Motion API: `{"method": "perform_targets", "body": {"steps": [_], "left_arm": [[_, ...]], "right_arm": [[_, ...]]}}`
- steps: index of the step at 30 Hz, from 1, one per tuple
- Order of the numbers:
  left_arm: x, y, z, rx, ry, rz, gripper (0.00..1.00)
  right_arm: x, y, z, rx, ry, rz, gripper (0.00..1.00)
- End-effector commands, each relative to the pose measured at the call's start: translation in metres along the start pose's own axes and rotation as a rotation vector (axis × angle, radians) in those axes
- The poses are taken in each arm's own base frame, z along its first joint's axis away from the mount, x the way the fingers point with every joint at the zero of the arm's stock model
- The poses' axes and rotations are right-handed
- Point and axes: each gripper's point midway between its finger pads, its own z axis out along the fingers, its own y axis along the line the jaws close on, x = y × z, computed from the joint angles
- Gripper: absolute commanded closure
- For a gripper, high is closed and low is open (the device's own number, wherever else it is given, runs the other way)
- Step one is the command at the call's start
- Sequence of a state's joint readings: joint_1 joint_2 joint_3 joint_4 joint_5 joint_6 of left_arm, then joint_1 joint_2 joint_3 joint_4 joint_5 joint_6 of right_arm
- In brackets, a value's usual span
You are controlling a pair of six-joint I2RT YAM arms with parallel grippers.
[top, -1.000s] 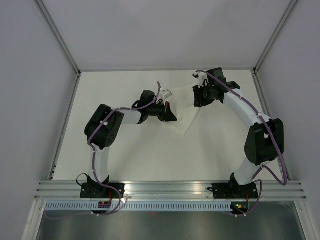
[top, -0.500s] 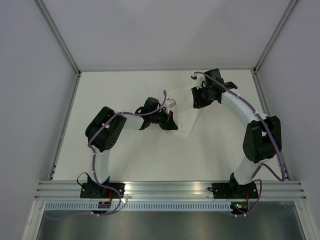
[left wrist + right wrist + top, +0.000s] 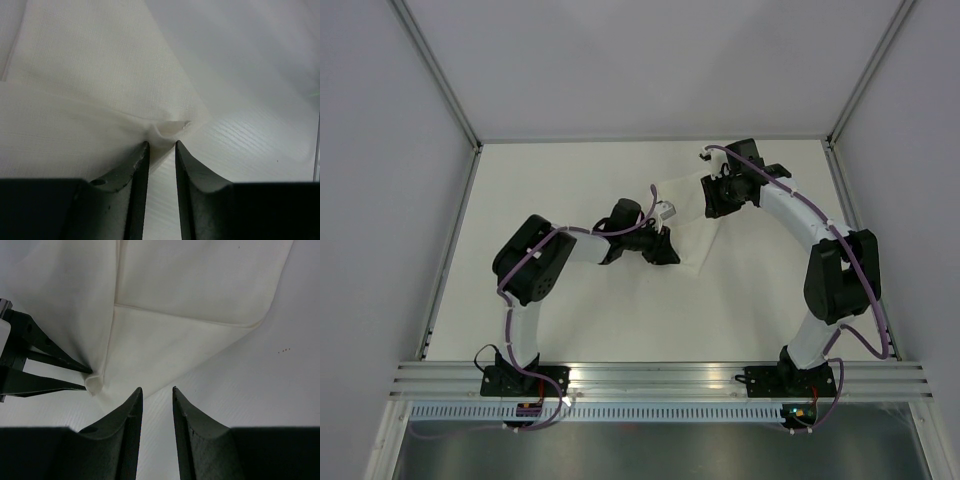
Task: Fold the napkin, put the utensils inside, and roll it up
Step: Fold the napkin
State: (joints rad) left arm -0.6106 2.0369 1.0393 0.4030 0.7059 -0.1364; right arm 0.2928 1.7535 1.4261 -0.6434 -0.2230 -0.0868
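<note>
The white napkin (image 3: 686,232) lies partly folded at the table's far middle, with a folded layer and creases showing in the right wrist view (image 3: 190,290). My left gripper (image 3: 671,254) is at its near corner. Its jaws stand narrowly apart and have let go of a bunched loop of the corner (image 3: 167,131), and creases run out from the loop. The right wrist view shows the same left fingers (image 3: 50,371) standing apart at that loop. My right gripper (image 3: 712,207) hovers at the napkin's far right edge, jaws (image 3: 157,389) slightly apart and empty. The teal utensil is out of view.
Grey walls close in the white table on the left, back and right. An aluminium rail (image 3: 660,375) with both arm bases runs along the near edge. The two arms reach in towards each other over the table's far half.
My left gripper has moved a little nearer with the napkin's corner, pulling the cloth over itself. The right gripper has stayed almost still.
</note>
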Motion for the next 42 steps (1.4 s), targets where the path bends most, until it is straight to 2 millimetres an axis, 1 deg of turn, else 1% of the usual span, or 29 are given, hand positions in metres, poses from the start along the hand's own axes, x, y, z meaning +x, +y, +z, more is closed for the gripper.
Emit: {"method": "perform_targets", "body": {"steps": [1,4,10,11,13,15,18,20,21,23,24,25,26,27,28,29,31,32,34,35,36,37,38,39,40,41,42], "left_arm": [[-0.037,-0.016,-0.004,0.027,-0.093,0.069,0.67],[-0.045,-0.024,-0.001,0.054,-0.106,0.081,0.66],[-0.052,-0.031,0.009,0.077,-0.095,0.094,0.66],[-0.049,-0.031,0.012,0.079,-0.085,0.09,0.66],[-0.051,-0.033,0.016,0.086,-0.084,0.093,0.66],[-0.045,-0.033,0.022,0.091,-0.065,0.081,0.66],[-0.046,-0.037,0.027,0.105,-0.069,0.084,0.66],[-0.048,-0.039,0.025,0.107,-0.089,0.073,0.67],[-0.054,-0.045,0.02,0.11,-0.117,0.081,0.67],[-0.065,-0.047,0.012,0.086,-0.159,0.092,0.67],[-0.074,-0.05,0.007,0.078,-0.191,0.104,0.67],[-0.081,-0.055,-0.003,0.064,-0.218,0.114,0.67],[-0.09,-0.052,-0.009,0.021,-0.25,0.116,0.68],[-0.089,-0.048,-0.016,-0.013,-0.262,0.097,0.69],[-0.107,-0.053,-0.03,-0.042,-0.315,0.112,0.71],[-0.115,-0.043,-0.04,-0.125,-0.357,0.101,0.72],[-0.118,-0.027,-0.063,-0.239,-0.405,0.049,0.73],[-0.137,-0.016,-0.088,-0.338,-0.481,0.03,0.72],[-0.135,0.0,-0.109,-0.44,-0.51,-0.041,0.64],[-0.134,0.017,-0.129,-0.535,-0.516,-0.091,0.6],[-0.134,0.026,-0.138,-0.574,-0.519,-0.146,0.59],[-0.122,0.05,-0.156,-0.638,-0.498,-0.234,0.59],[-0.122,0.058,-0.165,-0.629,-0.504,-0.292,0.62],[-0.113,0.066,-0.17,-0.602,-0.518,-0.411,0.64],[-0.108,0.074,-0.178,-0.572,-0.532,-0.472,0.65],[-0.115,0.084,-0.198,-0.518,-0.592,-0.501,0.66],[-0.099,0.091,-0.2,-0.508,-0.6,-0.583,0.66]], "right_arm": [[-0.009,-0.003,-0.001,0.029,-0.017,-0.012,0.64],[-0.009,-0.005,-0.001,0.035,-0.017,-0.015,0.64],[-0.007,-0.005,0.001,0.039,-0.011,-0.018,0.64],[-0.008,-0.006,0.001,0.04,-0.012,-0.017,0.64],[-0.007,-0.005,0.001,0.04,-0.01,-0.018,0.64],[-0.007,-0.006,0.001,0.04,-0.011,-0.018,0.64],[-0.007,-0.006,0.001,0.04,-0.01,-0.019,0.64],[-0.007,-0.005,0.001,0.04,-0.01,-0.018,0.64],[-0.007,-0.005,0.001,0.04,-0.01,-0.019,0.64],[-0.007,-0.005,0.001,0.04,-0.01,-0.018,0.64],[-0.008,-0.005,0.0,0.04,-0.014,-0.017,0.64],[-0.008,-0.005,-0.001,0.04,-0.014,-0.016,0.64],[-0.008,-0.005,-0.002,0.041,-0.019,-0.016,0.64],[-0.009,-0.005,-0.002,0.041,-0.02,-0.017,0.64],[-0.008,-0.005,-0.002,0.042,-0.019,-0.015,0.64],[-0.009,-0.005,-0.003,0.044,-0.022,-0.015,0.64],[-0.01,-0.006,-0.003,0.048,-0.026,-0.018,0.64],[-0.011,-0.006,-0.003,0.049,-0.027,-0.018,0.64],[-0.012,-0.006,-0.003,0.05,-0.028,-0.026,0.64],[-0.012,-0.007,-0.001,0.054,-0.028,-0.028,0.64],[-0.013,-0.005,0.0,0.055,-0.028,-0.04,0.64],[-0.013,-0.007,0.002,0.072,-0.029,-0.06,0.64],[-0.013,-0.006,0.003,0.081,-0.029,-0.08,0.64],[-0.013,0.002,0.005,0.089,-0.027,-0.116,0.65],[-0.014,0.001,0.007,0.123,-0.027,-0.152,0.66],[-0.013,0.005,0.009,0.133,-0.022,-0.173,0.66],[-0.014,0.016,0.011,0.129,-0.029,-0.206,0.66]]}}
